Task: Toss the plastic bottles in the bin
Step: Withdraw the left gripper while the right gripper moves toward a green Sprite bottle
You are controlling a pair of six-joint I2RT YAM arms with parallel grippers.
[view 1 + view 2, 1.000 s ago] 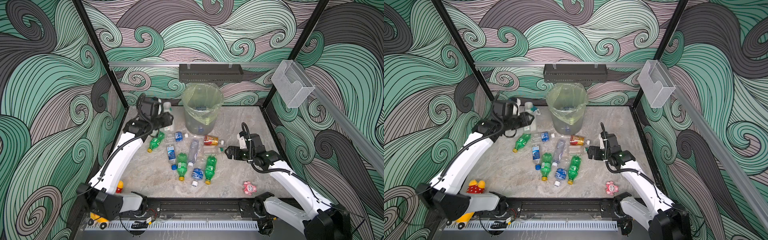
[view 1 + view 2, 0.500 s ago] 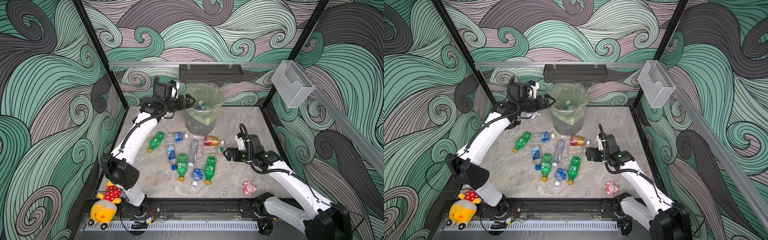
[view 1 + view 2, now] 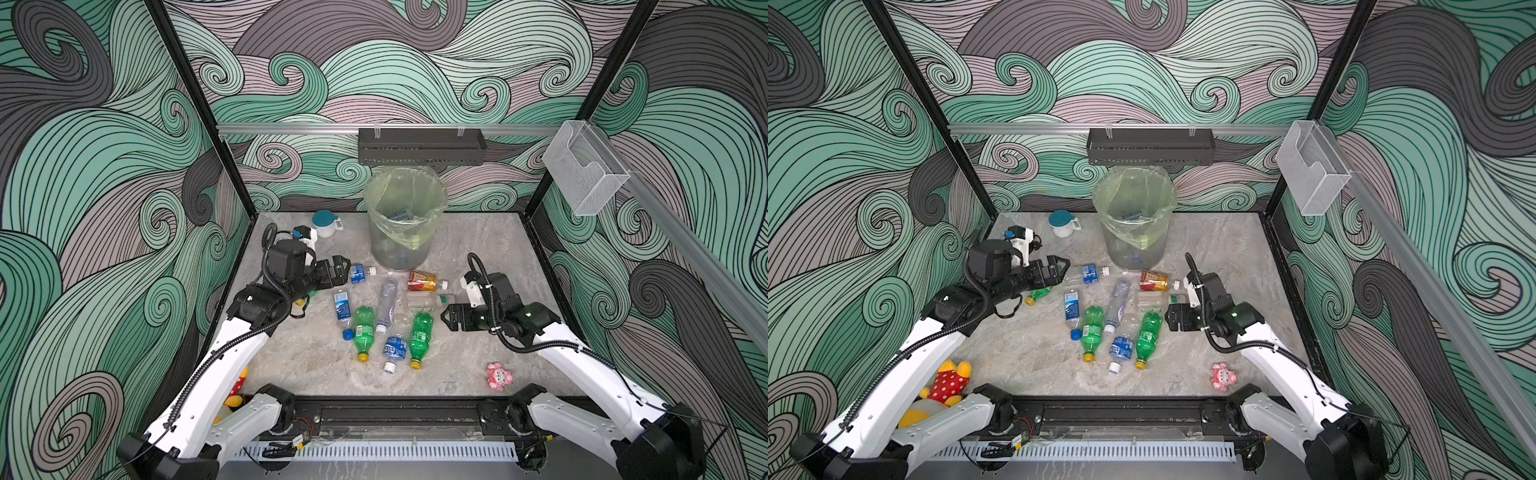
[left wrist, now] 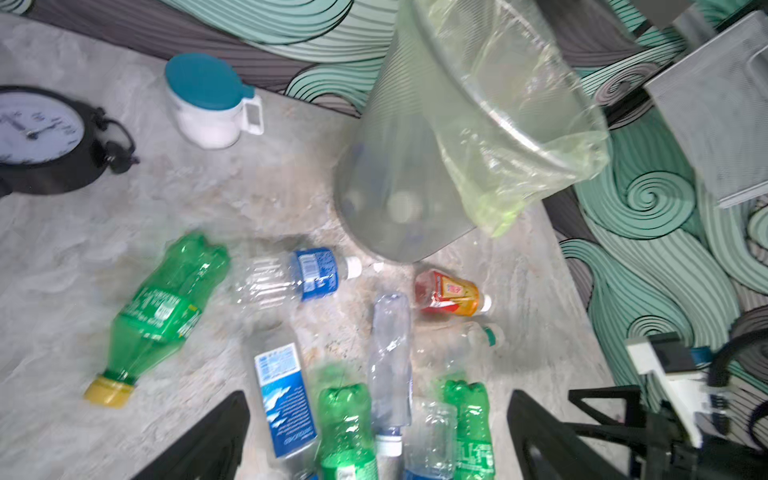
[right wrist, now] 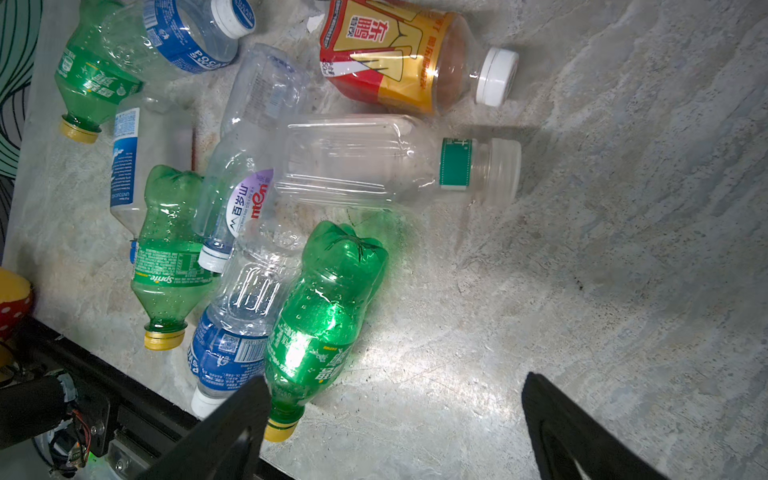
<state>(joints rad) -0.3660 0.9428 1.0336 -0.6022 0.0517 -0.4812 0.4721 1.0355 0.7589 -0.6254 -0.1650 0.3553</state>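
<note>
Green bottle (image 5: 166,266): label read "Sprite".
Purple-label bottle (image 5: 245,199): label read "百岁山".
Blue-label bottle (image 5: 183,37): label showed "POCA", remainder unreadable.
Red-orange bottle (image 5: 399,58): label bore "东鹏".

Glossy plastic bottles (image 5: 324,299), matt marbled table (image 5: 623,208)

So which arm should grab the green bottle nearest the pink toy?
Right, probably: the right tool, open, hangs just beside that green bottle; the left tool is farther off, by a blue-labelled bottle.
</note>
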